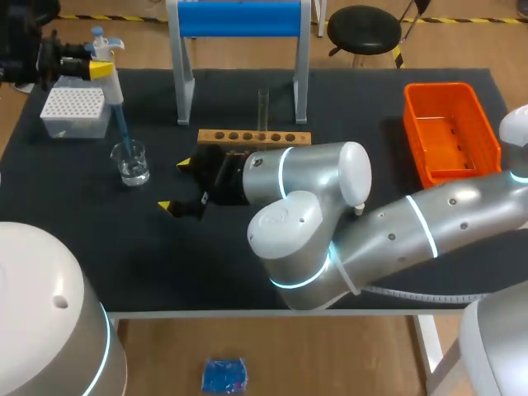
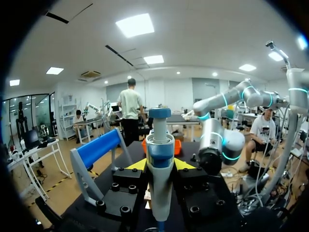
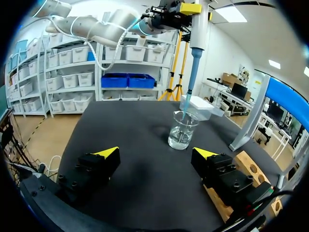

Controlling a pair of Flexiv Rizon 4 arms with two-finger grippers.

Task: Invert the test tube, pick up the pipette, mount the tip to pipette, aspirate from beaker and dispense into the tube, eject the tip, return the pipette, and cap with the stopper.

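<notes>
Pipette [image 1: 106, 76] stands nearly upright over the table's far left part, clamped between the two yellow-tipped fingers of the left gripper [image 1: 97, 69]; the left wrist view shows one finger pressed against each side of its white body. A long blue tip [image 3: 190, 72] is mounted on its lower end and slants down into the mouth of the glass beaker [image 3: 182, 130], which holds clear liquid; I cannot tell whether the tip's end reaches the liquid. The beaker stands on the black table mat [image 1: 346, 239], just in front of the white tip box [image 1: 74, 111]. The right gripper [image 1: 175, 185] hovers low over the mat beside the beaker with its fingers spread wide and nothing between them, facing the beaker in its own wrist view. Just behind it lies the wooden test tube rack [image 1: 254, 138], with a clear test tube [image 1: 263, 107] standing upright in one of its holes. A stand with a blue top bar [image 1: 239, 18] stands just behind the rack, and an orange bin [image 1: 450, 132] sits at the table's far right.
</notes>
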